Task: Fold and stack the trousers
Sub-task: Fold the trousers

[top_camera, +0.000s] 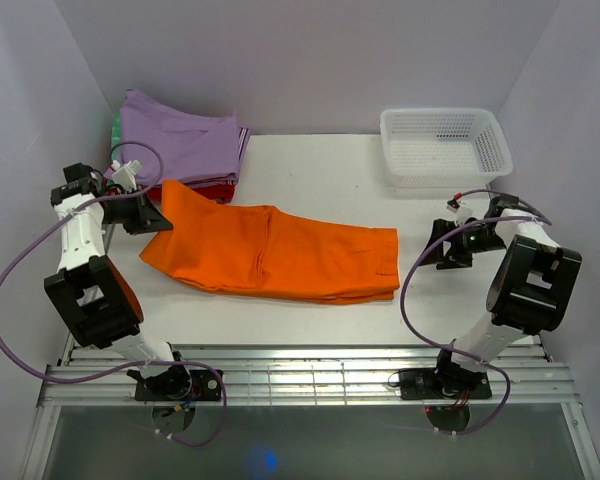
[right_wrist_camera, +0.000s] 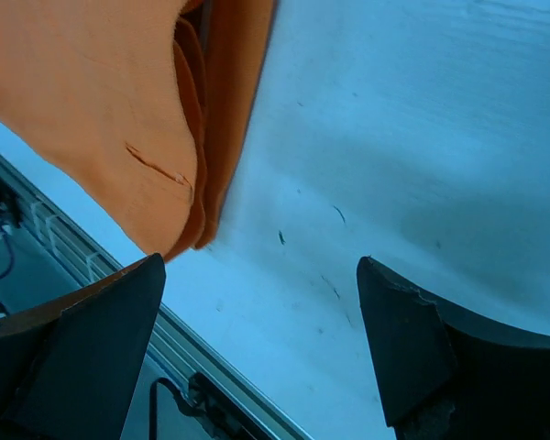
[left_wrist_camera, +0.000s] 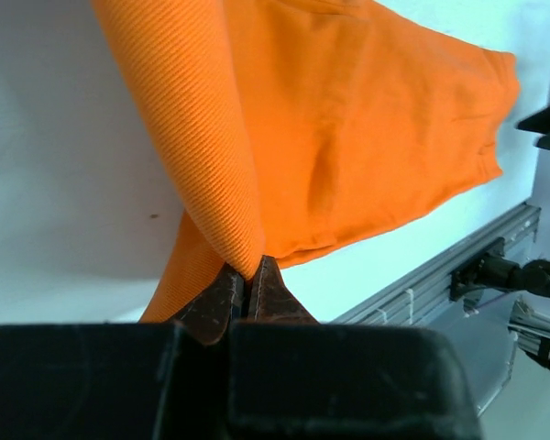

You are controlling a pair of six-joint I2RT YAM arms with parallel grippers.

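Pinching the half-folded trousers [top_camera: 280,255], the left gripper [left_wrist_camera: 247,275] is holding one end; the right gripper [right_wrist_camera: 259,264] is gaping empty; stacking is still waiting.

The right gripper [right_wrist_camera: 259,266] hangs over the white table [right_wrist_camera: 422,137], its dark fingers spread wide. The trousers [right_wrist_camera: 92,110] lie at upper left, their layered edges clear of both fingers. A metal rail [right_wrist_camera: 192,357] runs along the table's lower-left edge.

Colours on your white worktop [top_camera: 320,165]
You see plain bright orange trousers [top_camera: 280,250], a lilac garment [top_camera: 180,135], a red garment [top_camera: 216,189], a white mesh basket [top_camera: 445,145].
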